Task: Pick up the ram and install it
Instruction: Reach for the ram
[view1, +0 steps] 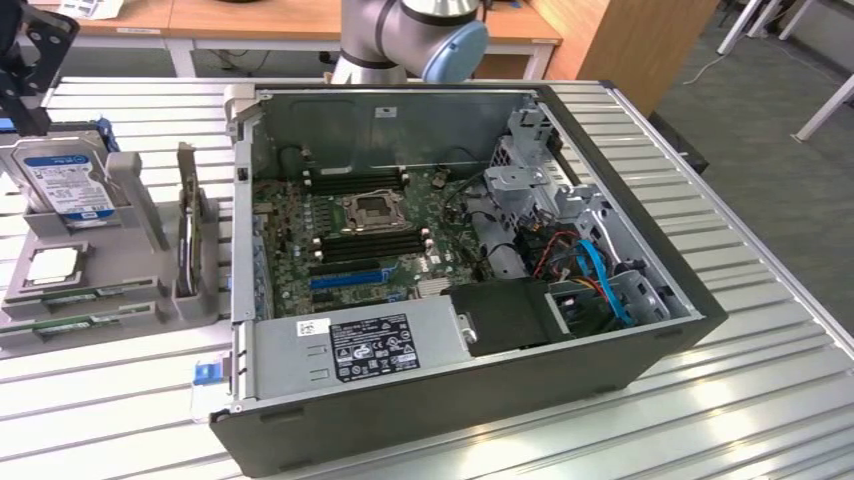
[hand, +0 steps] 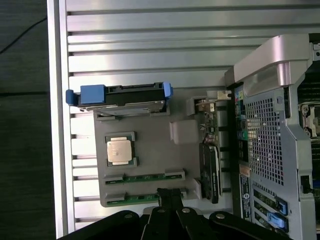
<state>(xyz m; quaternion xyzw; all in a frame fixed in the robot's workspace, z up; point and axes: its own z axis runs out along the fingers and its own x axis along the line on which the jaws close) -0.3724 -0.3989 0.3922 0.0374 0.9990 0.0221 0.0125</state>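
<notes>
While approach is judged in hand, gripper (hand: 170, 194) is noted clenched, empty; ram (hand: 132, 198) is seen on edge in grey holder (hand: 155, 150), just beside jaw tips. Opening judged needed before grasp.

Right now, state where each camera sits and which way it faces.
Exterior view: high off the arm, looking obliquely down into the open computer case; the arm's joint shows behind it.
Wrist view: on the wrist, looking straight down at the grey parts holder; the shut gripper shows above one ram stick.
Shared: holder, hard drive, processor, ram sticks, case.
</notes>
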